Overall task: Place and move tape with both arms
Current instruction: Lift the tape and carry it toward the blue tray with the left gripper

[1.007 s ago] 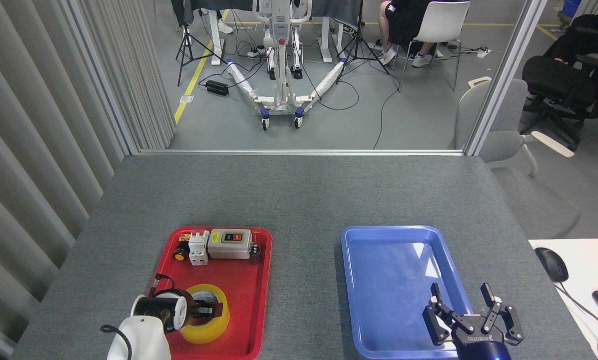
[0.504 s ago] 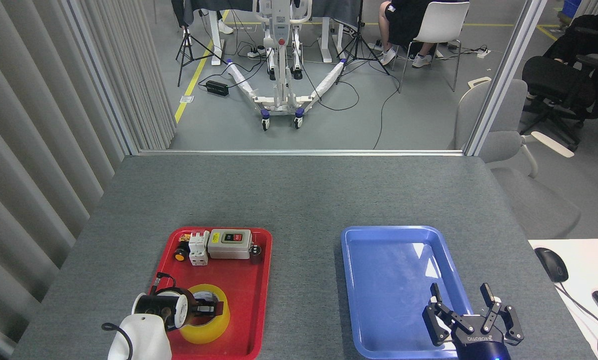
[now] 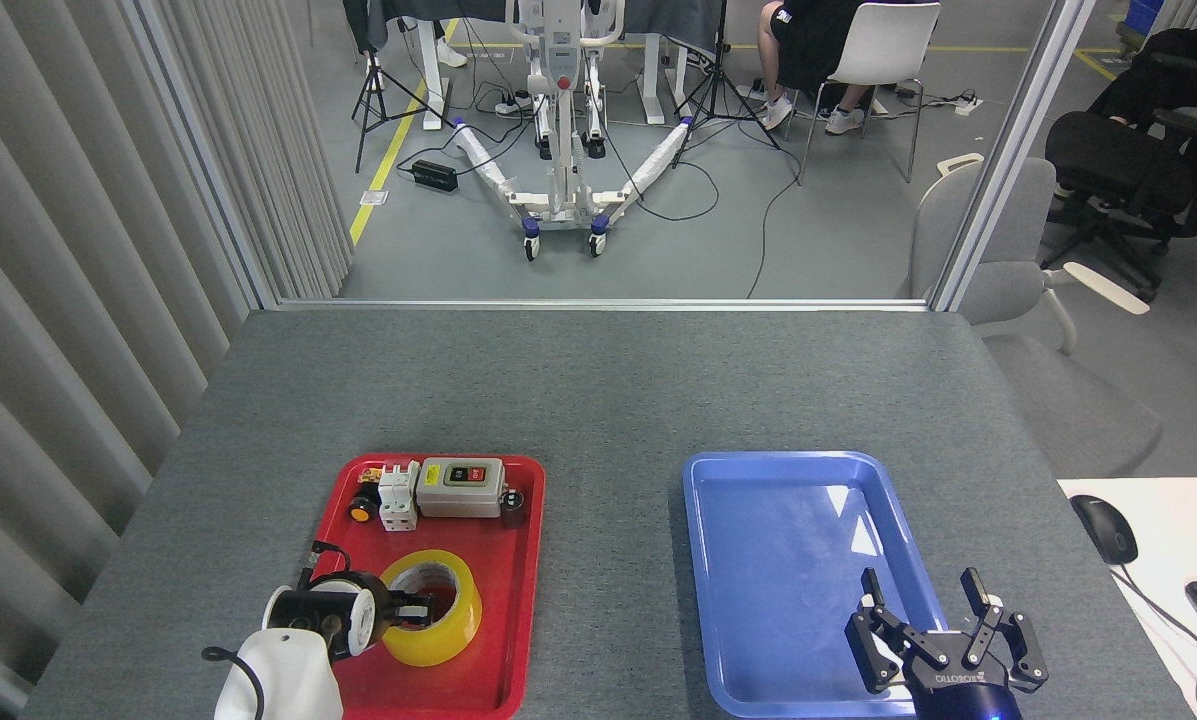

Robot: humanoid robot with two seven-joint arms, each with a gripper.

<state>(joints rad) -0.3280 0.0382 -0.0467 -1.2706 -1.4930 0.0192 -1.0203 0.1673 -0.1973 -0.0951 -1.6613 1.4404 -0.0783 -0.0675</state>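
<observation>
Left claw [image 3: 420, 609]: black fingers reach into the core of the tape [image 3: 431, 607] and over its near-left rim; whether they are clamped on the wall cannot be told. Right claw [image 3: 943, 625]: released, fingers spread, positioned over the near right corner of the blue tray [image 3: 758, 480], which holds nothing. Red tray [image 3: 518, 560] contents: tape in the near half, tilted; switch box [image 3: 460, 487], white connector block [image 3: 396, 494] and yellow button [image 3: 360, 511] along the far edge. Both trays rest on the grey worktop [image 3: 598, 390].
</observation>
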